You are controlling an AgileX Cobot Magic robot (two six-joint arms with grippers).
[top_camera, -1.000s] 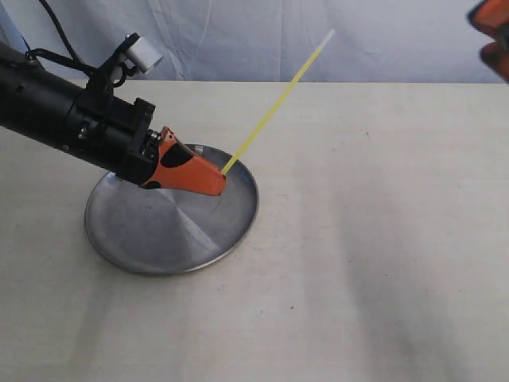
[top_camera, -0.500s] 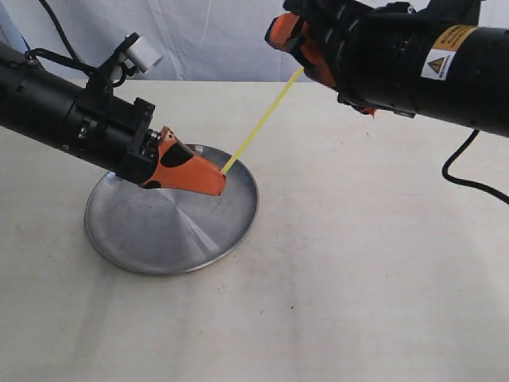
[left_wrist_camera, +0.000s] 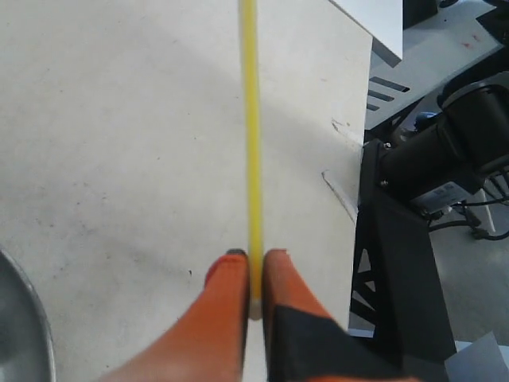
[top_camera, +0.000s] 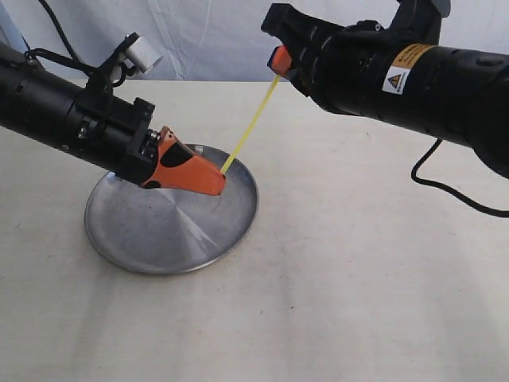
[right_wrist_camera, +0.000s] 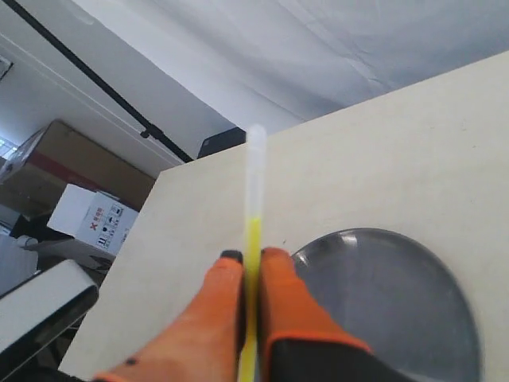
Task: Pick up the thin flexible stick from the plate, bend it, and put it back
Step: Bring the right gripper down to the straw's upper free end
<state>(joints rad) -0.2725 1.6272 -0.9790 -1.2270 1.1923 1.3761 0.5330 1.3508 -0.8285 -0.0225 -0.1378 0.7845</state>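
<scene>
The thin flexible stick (top_camera: 248,127) is being held off the plate (top_camera: 159,231) at both ends, one end in each gripper. The left gripper (top_camera: 221,179) is pinching the stick's lower end between its orange fingers, which are pressing together on it in the left wrist view (left_wrist_camera: 254,263), just above the plate's right-hand part. The right gripper (top_camera: 277,64) is clamping the upper end, fingers closing tight on the rod; in the right wrist view (right_wrist_camera: 253,263) the stick's whitish end is poking out past the fingertips. The stick is running in a nearly straight line, its long axis slanting steeply up and to the right in the exterior view, from the left fingertips to the right ones. The left arm (top_camera: 56,119), black, is coming in from the left edge and sloping down toward the plate, its fingers hanging over the shiny metal. The right arm (top_camera: 429,87), black with a yellow warning label (top_camera: 395,79), is reaching in from the right edge, held high above the pale table (top_camera: 358,278) and crossing toward the middle. The plate is lying flat on the table under the left gripper.
</scene>
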